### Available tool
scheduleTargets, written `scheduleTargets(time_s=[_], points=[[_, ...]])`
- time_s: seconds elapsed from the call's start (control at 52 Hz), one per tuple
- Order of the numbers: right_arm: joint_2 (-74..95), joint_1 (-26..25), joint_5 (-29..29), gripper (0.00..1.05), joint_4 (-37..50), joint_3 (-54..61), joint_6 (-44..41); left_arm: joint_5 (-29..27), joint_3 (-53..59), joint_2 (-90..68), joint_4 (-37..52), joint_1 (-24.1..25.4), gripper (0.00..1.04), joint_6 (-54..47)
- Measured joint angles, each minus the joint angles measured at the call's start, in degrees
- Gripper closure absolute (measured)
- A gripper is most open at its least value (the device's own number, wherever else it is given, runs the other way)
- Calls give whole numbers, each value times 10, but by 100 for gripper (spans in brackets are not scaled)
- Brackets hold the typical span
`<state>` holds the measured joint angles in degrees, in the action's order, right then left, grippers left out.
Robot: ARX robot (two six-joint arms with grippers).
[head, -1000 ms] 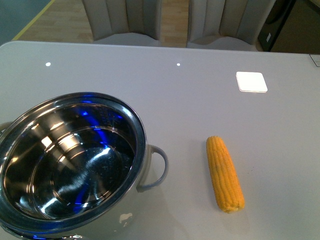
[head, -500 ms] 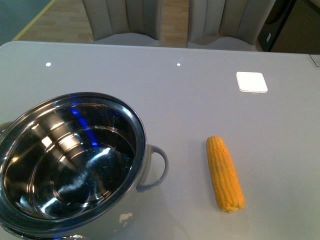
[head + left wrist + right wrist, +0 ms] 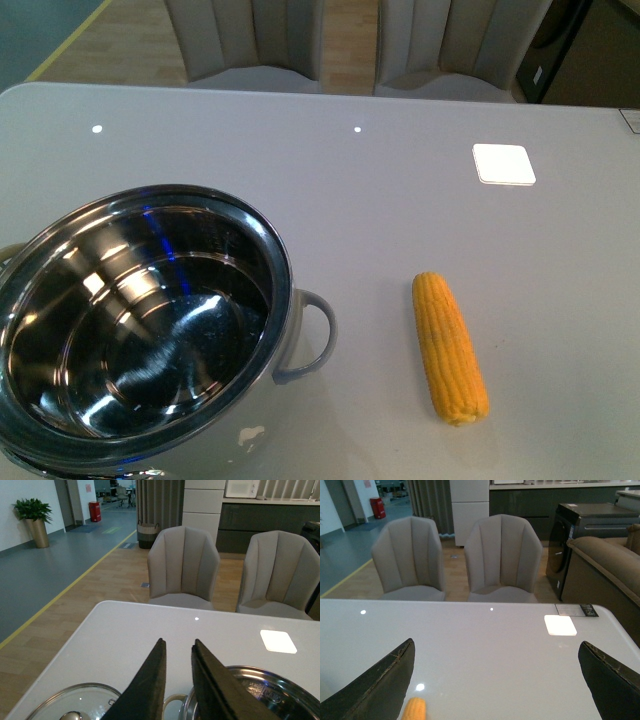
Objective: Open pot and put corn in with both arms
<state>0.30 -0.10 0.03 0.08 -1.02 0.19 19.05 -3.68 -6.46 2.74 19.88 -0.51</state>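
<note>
The shiny steel pot (image 3: 140, 330) stands uncovered at the near left of the white table, its grey side handle (image 3: 310, 335) pointing toward the corn. The yellow corn (image 3: 449, 346) lies on the table to the pot's right, tapered end away from me. Neither arm shows in the front view. In the left wrist view my left gripper (image 3: 178, 644) is nearly shut and empty, above the pot rim (image 3: 260, 680) and a pot handle (image 3: 173, 703). A glass lid (image 3: 75, 702) rests on the table beside the pot. My right gripper (image 3: 496, 647) hangs wide open, with the corn's tip (image 3: 414, 709) near one finger.
Two beige chairs (image 3: 183, 567) (image 3: 280, 570) stand at the table's far edge. A bright square patch (image 3: 502, 163) lies on the tabletop at the far right. A dark cabinet (image 3: 590, 535) and a sofa (image 3: 612, 560) stand beyond the table's right end.
Only the blue reflection inside the pot has shifted and shrunk. The pot and the corn lie where they were.
</note>
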Motion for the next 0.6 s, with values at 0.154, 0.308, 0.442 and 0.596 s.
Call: scheduleTargets(time_s=[0.154,0.308,0.442,0.596], points=[[0,0,0,9,0,0,0,-53,7,20,-12,-52,101,3],[0,0,0,9,0,0,0,-88,21,43,-17,-91,101,3],[0,0,0,9,0,0,0,-181,29,61,-27,-181,101,4],[0,0,0,9,0,0,0,-190,29,61,-28,-195,101,4]])
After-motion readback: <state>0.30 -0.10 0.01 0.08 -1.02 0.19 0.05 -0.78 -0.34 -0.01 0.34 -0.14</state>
